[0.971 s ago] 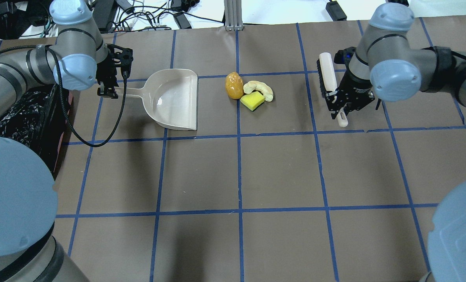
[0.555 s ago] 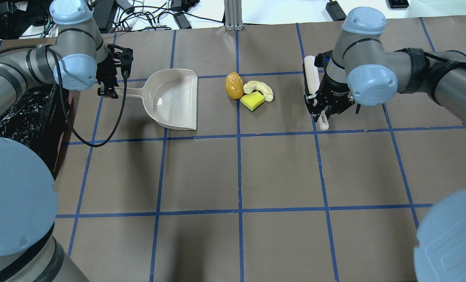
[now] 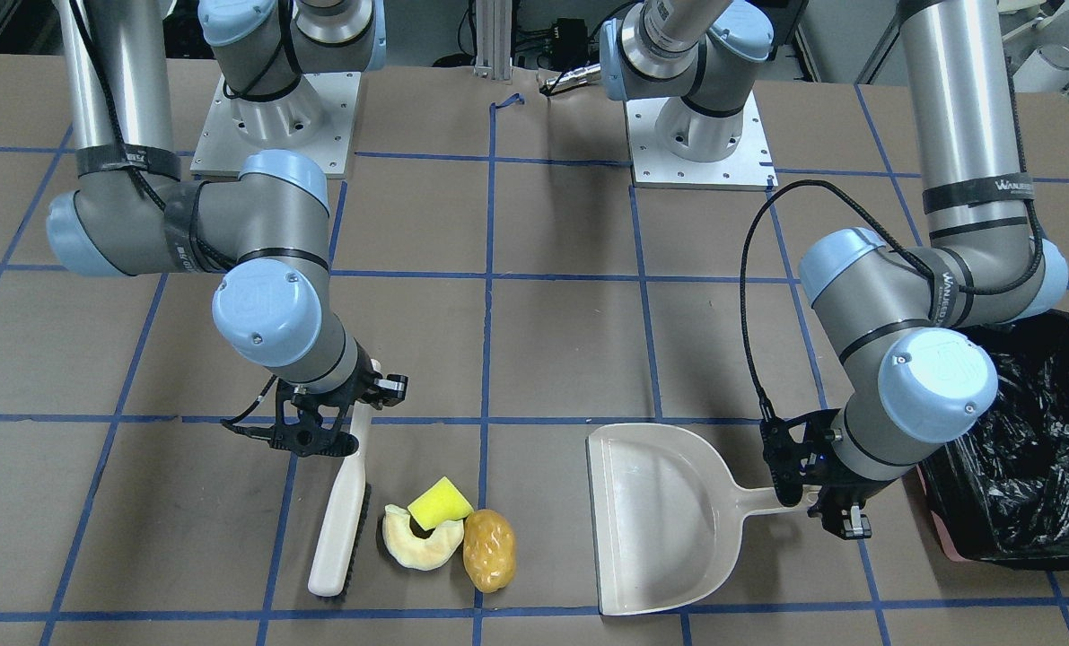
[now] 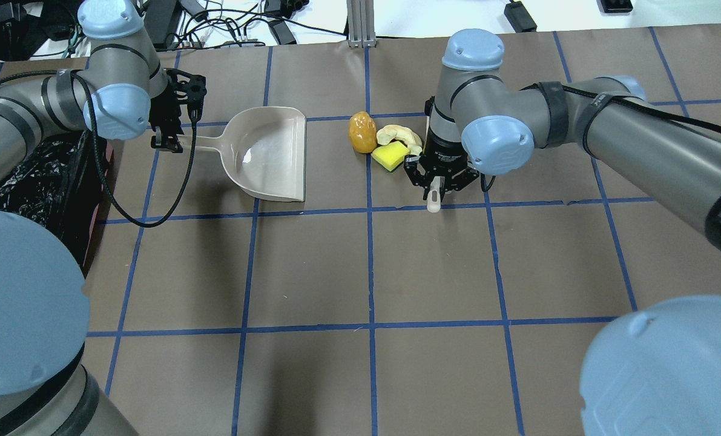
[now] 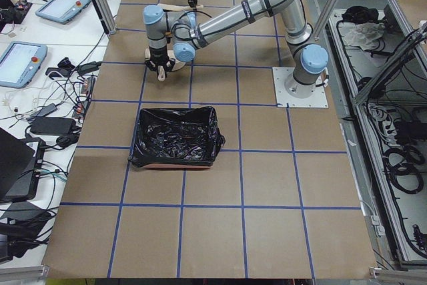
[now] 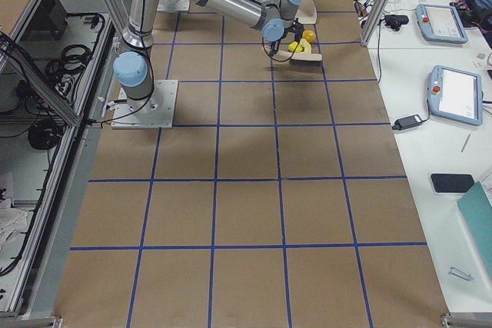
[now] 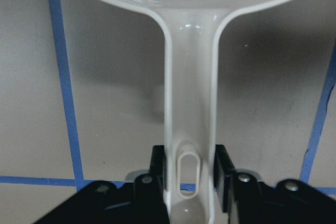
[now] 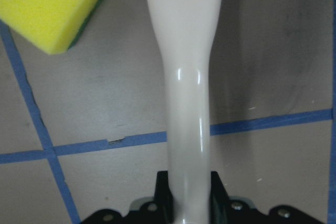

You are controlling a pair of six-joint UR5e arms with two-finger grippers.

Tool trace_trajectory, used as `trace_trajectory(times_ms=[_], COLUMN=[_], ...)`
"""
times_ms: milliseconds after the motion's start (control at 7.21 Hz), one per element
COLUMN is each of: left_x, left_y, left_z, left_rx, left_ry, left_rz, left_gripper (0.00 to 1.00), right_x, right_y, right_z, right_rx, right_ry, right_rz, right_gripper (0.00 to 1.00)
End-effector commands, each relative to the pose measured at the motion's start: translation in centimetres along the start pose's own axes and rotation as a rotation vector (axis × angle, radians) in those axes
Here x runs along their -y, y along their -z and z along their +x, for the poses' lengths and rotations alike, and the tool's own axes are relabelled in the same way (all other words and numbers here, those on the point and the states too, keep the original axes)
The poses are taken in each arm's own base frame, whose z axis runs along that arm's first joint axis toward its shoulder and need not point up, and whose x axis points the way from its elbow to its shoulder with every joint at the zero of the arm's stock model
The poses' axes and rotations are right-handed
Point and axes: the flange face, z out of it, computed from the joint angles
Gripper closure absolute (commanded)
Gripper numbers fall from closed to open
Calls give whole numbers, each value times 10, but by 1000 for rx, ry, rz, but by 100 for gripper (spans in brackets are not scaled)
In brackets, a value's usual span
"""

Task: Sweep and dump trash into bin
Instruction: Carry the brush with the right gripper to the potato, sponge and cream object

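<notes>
Movement over the last second belongs to the right arm alone. It has carried the brush (image 3: 340,525) in from well to the right of the trash, so the bristles now stand just beside the cream slice (image 3: 420,544). The right gripper (image 3: 319,432) is clamped tight on the brush handle, as the wrist view confirms.

None of the trash has shifted. The potato-shaped lump (image 4: 362,132), the slice and the yellow-green wedge (image 4: 390,156) sit in a tight cluster on the table, between the brush and the mouth of the dustpan (image 4: 270,154). The left gripper (image 4: 167,137) has not moved either; its fingers are closed on the dustpan handle, and the pan lies flat with its open edge facing the trash. The bin (image 3: 1032,449), lined in black plastic, waits beside the left arm.

The approach looks finished, so the sweep towards the pan is probably next, with nothing collected yet.

From overhead, the right wrist hides the brush head and only the handle tip shows. Whether the bristles touch the slice or press on the table cannot be told. The left arm hides much of the bin there.
</notes>
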Motion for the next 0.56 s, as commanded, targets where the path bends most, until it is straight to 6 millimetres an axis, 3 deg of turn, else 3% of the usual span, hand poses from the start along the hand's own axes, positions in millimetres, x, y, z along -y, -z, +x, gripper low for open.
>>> trace_trajectory(times_ms=[0, 416], left_x=[0, 0], left_y=[-1, -1], left_z=[0, 0], left_rx=[0, 0], left_ry=[1, 1], left_rz=[3, 3], left_gripper=[90, 90], right_x=[-8, -8], right_y=[-9, -9], right_z=[-39, -94], right_rx=[0, 49], right_ry=[-39, -76], right_rz=[-4, 4], right_gripper=[100, 100])
